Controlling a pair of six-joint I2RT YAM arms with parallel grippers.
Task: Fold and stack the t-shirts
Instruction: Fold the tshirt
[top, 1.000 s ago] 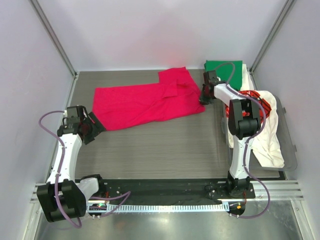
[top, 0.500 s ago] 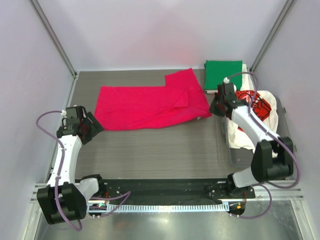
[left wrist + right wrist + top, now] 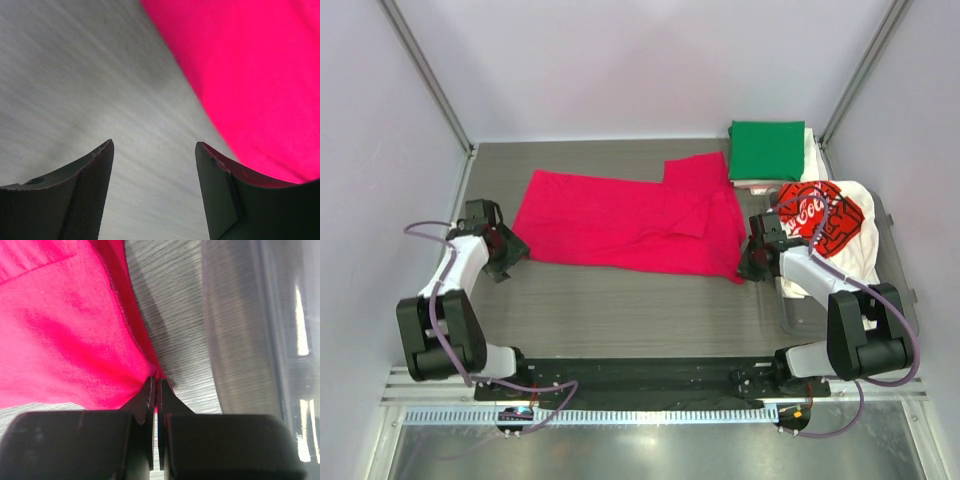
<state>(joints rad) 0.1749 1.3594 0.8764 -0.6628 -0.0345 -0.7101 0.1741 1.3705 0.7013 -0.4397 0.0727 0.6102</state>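
We log right claw (image 3: 155, 385) pinched on, apparently, only the hem of the soft magenta-red cloth t-shirt (image 3: 620, 220), left claw (image 3: 152, 150) agape, empty: tugging could slip it.

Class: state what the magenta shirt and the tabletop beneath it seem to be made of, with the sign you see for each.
The magenta shirt looks like soft, matte knit cloth, perhaps cotton jersey: fine knit ribs and limp folds show. The tabletop seems to be grey wood-grain laminate with a low sheen: straight streaks run along it.
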